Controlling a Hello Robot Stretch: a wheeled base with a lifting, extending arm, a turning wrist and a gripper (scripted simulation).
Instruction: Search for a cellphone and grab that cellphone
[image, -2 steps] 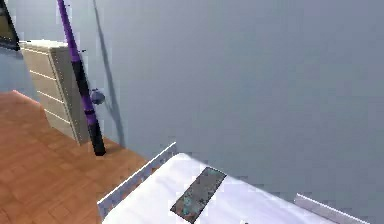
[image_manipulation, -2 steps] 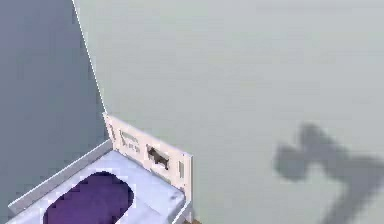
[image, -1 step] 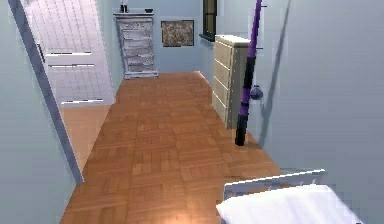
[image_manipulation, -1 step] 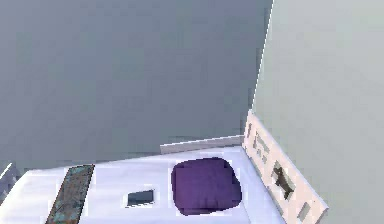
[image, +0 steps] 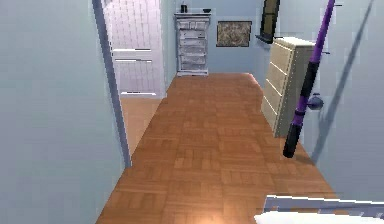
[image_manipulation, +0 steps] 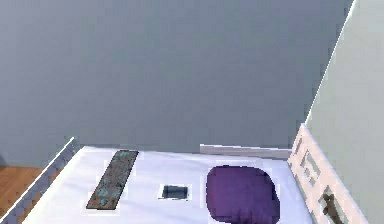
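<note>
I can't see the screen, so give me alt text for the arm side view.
A white bed against a grey-blue wall bears a small flat rectangular object, possibly a cellphone, between a long dark patterned strip and a purple pillow. A white headboard stands at the right.

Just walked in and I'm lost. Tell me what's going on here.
A Stretch robot is searching for a cellphone. Ahead, a wooden floor runs past a pale dresser. On its arm side lies a white bed bearing a purple pillow, a long dark strip and a small flat rectangle, possibly the phone.
</note>
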